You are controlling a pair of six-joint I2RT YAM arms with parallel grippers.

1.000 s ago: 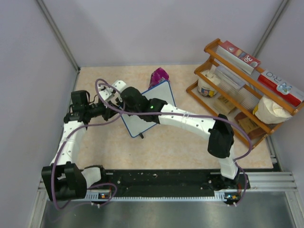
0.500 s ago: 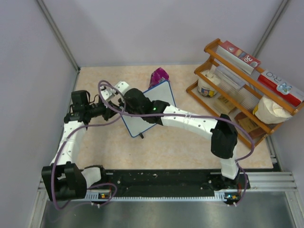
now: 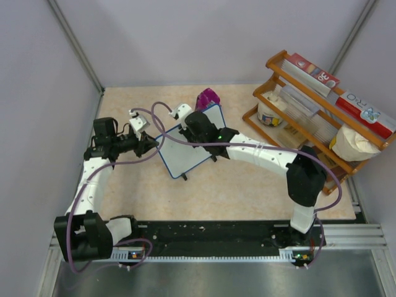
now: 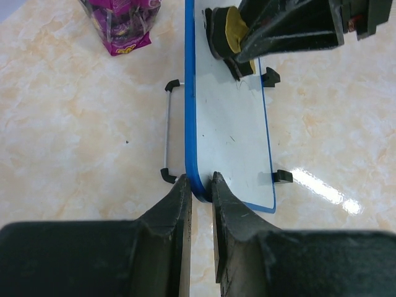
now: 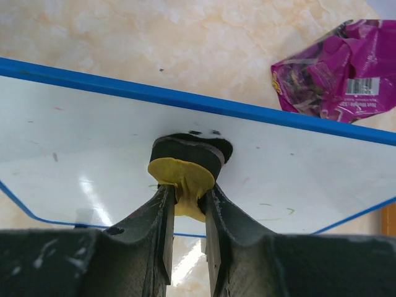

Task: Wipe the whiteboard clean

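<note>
The whiteboard, white with a thin blue frame and black feet, stands tilted on the table. My left gripper is shut on its near left edge; in the left wrist view the jaws pinch the blue frame of the board. My right gripper is shut on the yellow-and-black eraser and presses it against the board face near its upper edge. The eraser also shows in the left wrist view. Faint green marks and small dark specks remain on the board.
A purple snack bag lies just behind the board, also seen in the right wrist view. A wooden rack with boxes, a cup and a bag stands at the right. Grey walls close the back and sides.
My right gripper has moved the eraser right and back across the board, and a little lower. The left gripper has kept its hold on the board's edge.
</note>
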